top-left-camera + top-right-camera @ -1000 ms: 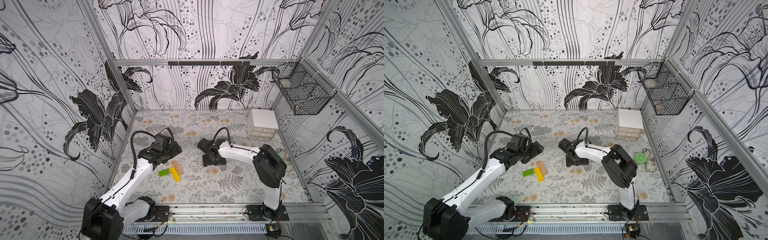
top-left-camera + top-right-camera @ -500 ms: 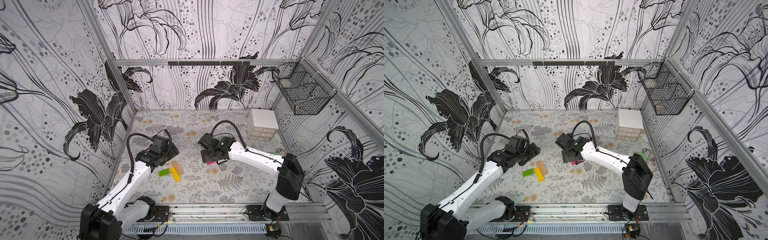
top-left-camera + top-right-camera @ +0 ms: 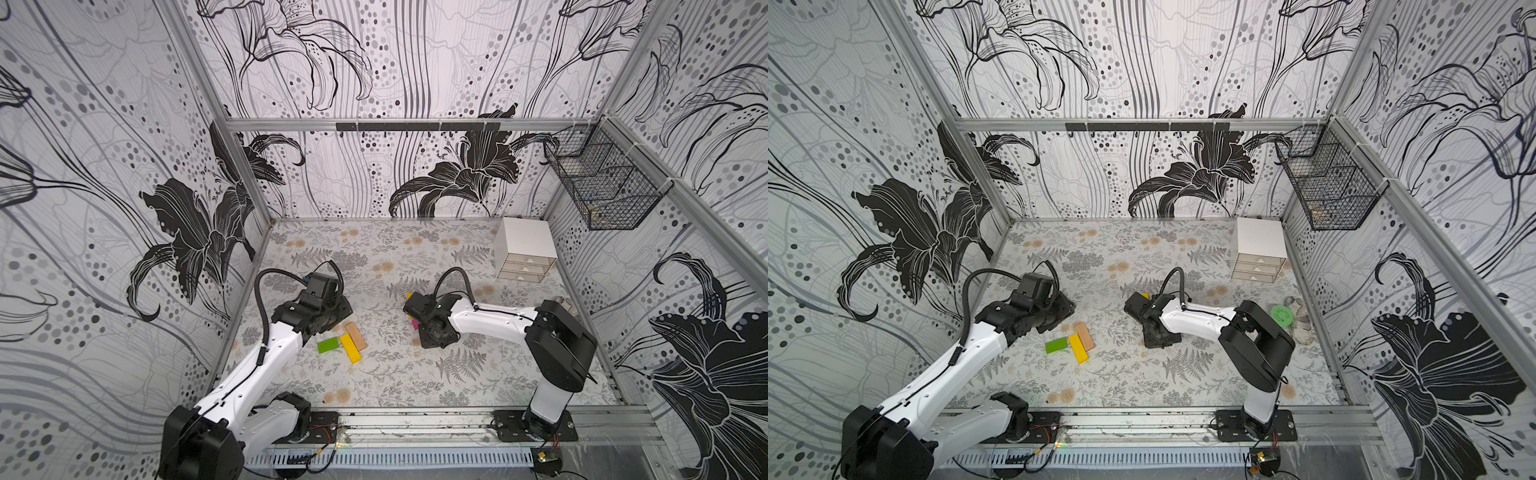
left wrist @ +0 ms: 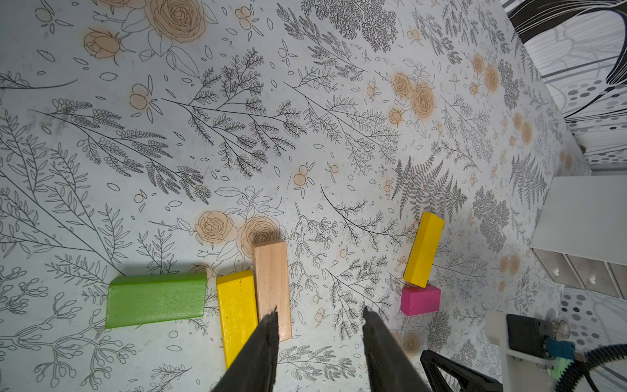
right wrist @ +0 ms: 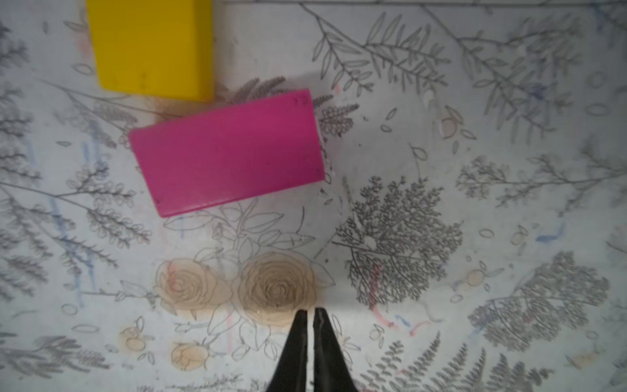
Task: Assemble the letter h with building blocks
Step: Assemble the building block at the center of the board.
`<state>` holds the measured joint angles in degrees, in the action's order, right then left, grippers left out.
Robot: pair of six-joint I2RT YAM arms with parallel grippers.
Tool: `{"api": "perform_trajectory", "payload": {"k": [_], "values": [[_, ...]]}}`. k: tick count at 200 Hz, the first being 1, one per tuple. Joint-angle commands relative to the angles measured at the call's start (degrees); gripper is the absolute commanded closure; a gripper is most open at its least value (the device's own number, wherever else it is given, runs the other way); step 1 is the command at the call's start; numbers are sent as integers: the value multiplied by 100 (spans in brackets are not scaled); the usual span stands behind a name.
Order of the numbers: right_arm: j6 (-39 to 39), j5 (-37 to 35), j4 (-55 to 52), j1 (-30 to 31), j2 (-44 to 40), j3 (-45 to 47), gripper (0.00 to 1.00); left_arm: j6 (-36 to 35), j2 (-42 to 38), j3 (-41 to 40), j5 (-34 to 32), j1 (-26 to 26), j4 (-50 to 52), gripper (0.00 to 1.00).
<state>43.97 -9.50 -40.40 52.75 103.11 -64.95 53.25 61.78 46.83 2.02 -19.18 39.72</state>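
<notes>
Three building blocks lie together on the floor: a green one, a long yellow one and a tan wood one side by side. My left gripper hovers over the wood block's near end, open, with nothing between its fingers. A magenta block lies flat, a corner touching the end of a second yellow block. My right gripper is shut on nothing, just short of the magenta block. No letter h shape shows.
A white mini drawer chest stands at the back right. A wire basket hangs on the right wall. A green round lid lies by the right wall behind my right arm's elbow.
My right gripper has closed empty, and the right arm swung its elbow out and came back low by the magenta block. The left jaws have narrowed. No block has moved.
</notes>
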Motion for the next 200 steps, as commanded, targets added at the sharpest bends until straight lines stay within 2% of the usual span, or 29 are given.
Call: {"api": "perform_trajectory", "payload": {"k": [1, 22, 51, 200], "values": [[60, 78, 189, 6, 226, -190, 91, -26, 26, 10, 0, 47, -35, 65], [26, 90, 219, 0, 463, -352, 92, -34, 62, 11, 0, 61, -44, 72], [9, -7, 215, -5, 679, -511, 92, -34, 145, 28, 61, 71, -55, 75], [-30, -43, 190, -64, 1112, -1079, 92, -70, 150, -24, 71, 129, -35, 74]]}}
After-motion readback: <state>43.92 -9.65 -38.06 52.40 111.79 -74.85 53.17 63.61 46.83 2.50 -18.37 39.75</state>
